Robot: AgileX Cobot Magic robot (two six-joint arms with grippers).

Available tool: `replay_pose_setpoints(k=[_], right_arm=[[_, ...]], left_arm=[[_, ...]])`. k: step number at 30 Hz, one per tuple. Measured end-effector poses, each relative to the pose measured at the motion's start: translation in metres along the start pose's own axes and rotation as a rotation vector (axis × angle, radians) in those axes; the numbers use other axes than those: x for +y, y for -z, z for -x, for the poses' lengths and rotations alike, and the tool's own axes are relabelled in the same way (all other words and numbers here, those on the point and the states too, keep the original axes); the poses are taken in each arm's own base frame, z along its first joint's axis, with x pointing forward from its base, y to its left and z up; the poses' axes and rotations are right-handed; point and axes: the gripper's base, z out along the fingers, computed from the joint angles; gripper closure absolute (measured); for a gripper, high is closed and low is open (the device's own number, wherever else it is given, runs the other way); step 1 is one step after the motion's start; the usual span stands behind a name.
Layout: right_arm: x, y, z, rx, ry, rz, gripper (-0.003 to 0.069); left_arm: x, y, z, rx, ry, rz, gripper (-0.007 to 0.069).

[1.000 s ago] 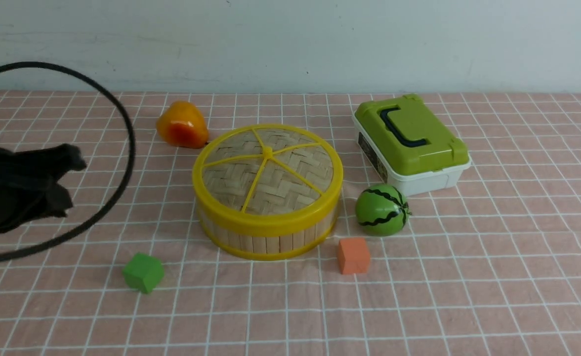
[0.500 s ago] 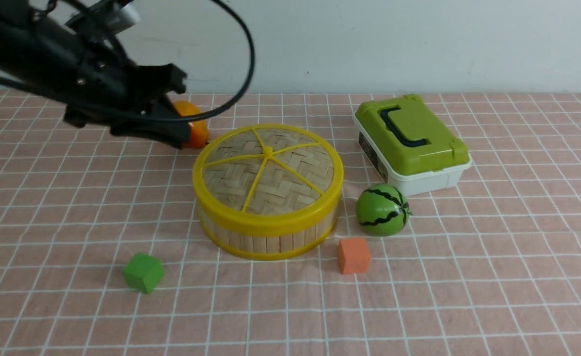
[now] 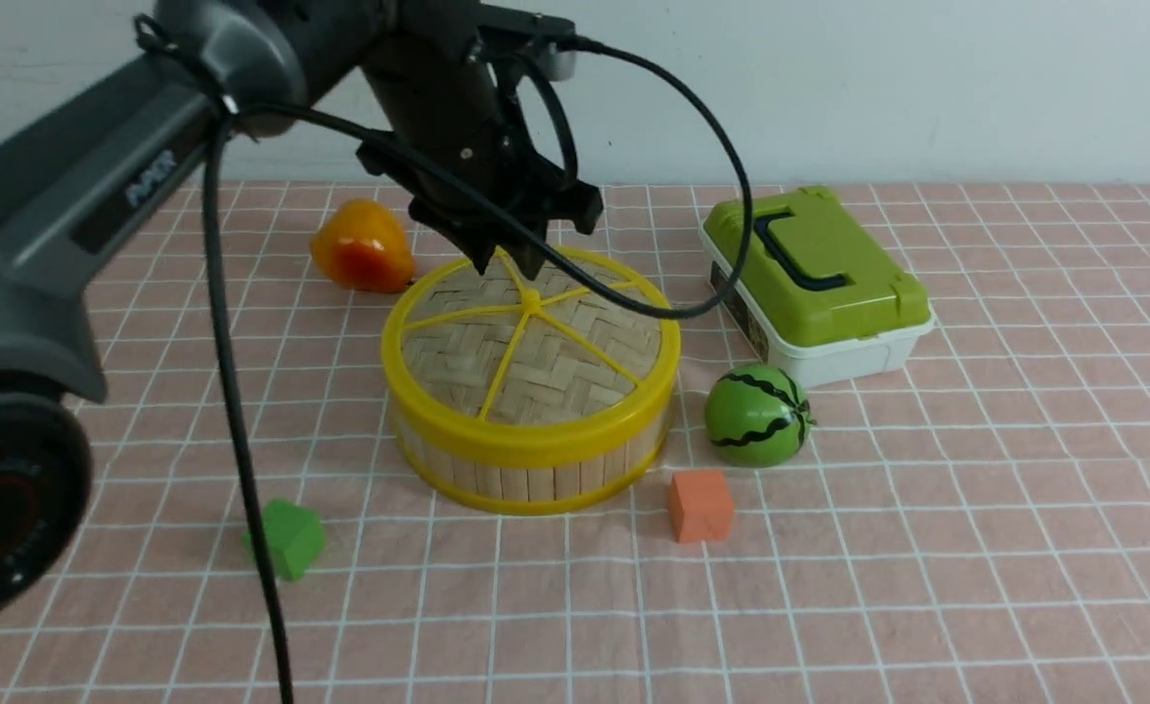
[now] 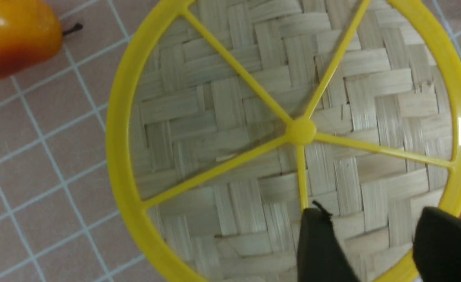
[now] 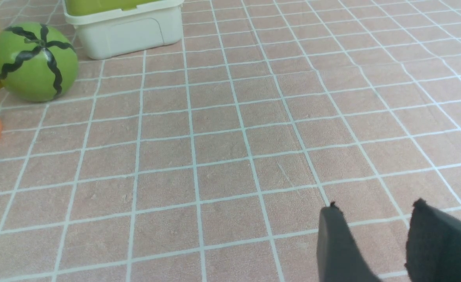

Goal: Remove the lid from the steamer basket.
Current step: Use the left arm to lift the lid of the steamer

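L gripper (image 3: 508, 262), jaws spread w/ nothing between, hangs tips-down just over the far part of the lid (image 3: 536, 342), prob. lining up to pinch a spoke (image 4: 234, 68) or the hub (image 4: 301, 132); R gripper (image 5: 387, 243), also spread & empty, sits low over bare surface (image 5: 222, 156) off to the right, out of the way. Lid lies flat on the basket (image 3: 536, 474) mid-surface, betw. orange fruit (image 3: 360, 246) far-left and green-topped box (image 3: 815, 279) right. Round, so no long axis; face points straight up.

The right claw (image 5: 375, 213) hangs parted above checked cloth (image 5: 230, 137), a toy watermelon (image 5: 34, 62) well apart.
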Motion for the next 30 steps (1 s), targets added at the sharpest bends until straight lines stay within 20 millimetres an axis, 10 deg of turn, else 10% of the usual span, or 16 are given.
replay_pose_setpoints(k=[11, 25, 30], right_arm=[[0.0, 0.0, 0.0, 0.0, 0.0, 0.0, 0.0418], [0.0, 0.0, 0.0, 0.0, 0.0, 0.0, 0.0418], [0.0, 0.0, 0.0, 0.0, 0.0, 0.0, 0.0418]], left_arm=[[0.001, -0.044, 0.007, -0.06, -0.095, 0.024, 0.0172], [0.002, -0.069, 0.003, -0.019, -0.104, 0.037, 0.034], [0.003, -0.067, 0.002, -0.002, -0.109, 0.05, 0.0506]])
